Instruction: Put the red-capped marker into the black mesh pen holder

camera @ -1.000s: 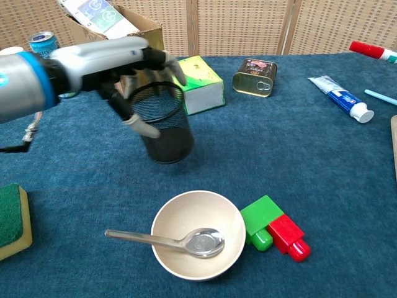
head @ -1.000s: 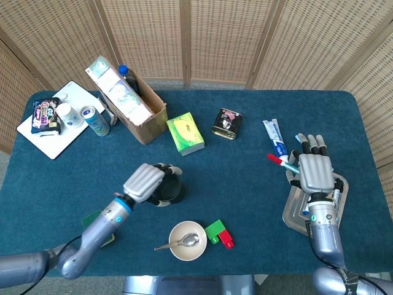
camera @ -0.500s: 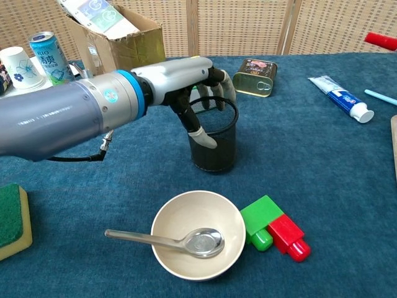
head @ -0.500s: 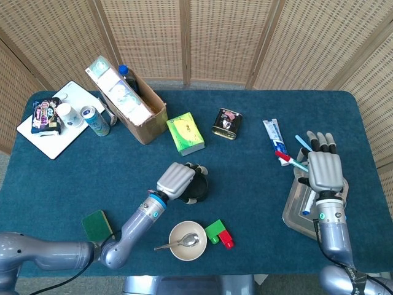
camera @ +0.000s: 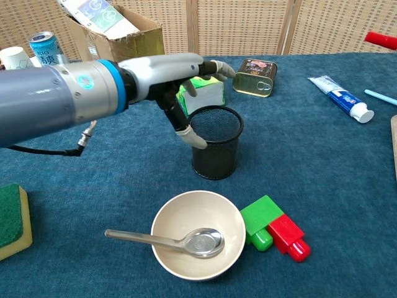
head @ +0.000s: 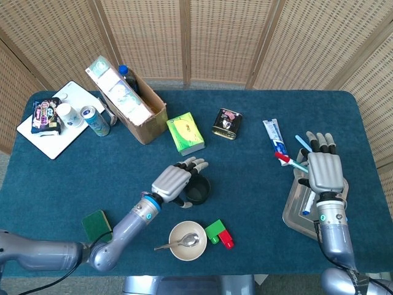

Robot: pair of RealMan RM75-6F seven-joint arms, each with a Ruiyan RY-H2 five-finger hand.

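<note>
A: Table (head: 258,184) — dark blue cloth, wicker screens behind. Largest item on it?

B: Open cardboard box (head: 142,114) at back left, cartons standing in it, a bottle behind. White board (head: 58,146) at far left carries a snack packet and a paper cup; a drink can (head: 96,120) stands on the cloth beside it.

A: Left hand?

B: Left hand (camera: 180,71) hangs just over the rim of the black mesh pen holder (camera: 215,143), fingers spread apart, holding nothing. Thumb tip close by the holder's near-left rim; contact, cannot tell. Holder stands upright, mid-table, appears empty in the chest view.

A: Right hand?

B: Right hand (head: 323,172) sits above the metal tray (head: 295,212) at the right edge, fingers extended. The red-capped marker (head: 282,157) sticks out to the left from beneath its fingers, red cap just beside the toothpaste tube (head: 274,138). Whether the hand actually grips the marker, cannot tell — the palm hides the barrel. A thin blue pen or brush (head: 302,144) lies by the fingertips.

A: Smaller things?

B: Green tissue box (head: 185,134) and a tin can (head: 226,123) behind the holder. Cream bowl (camera: 164,233) with a metal spoon (camera: 186,241) at front; green and red toy blocks (camera: 275,231) touching beside it. Green sponge (head: 96,224) at front left.
</note>
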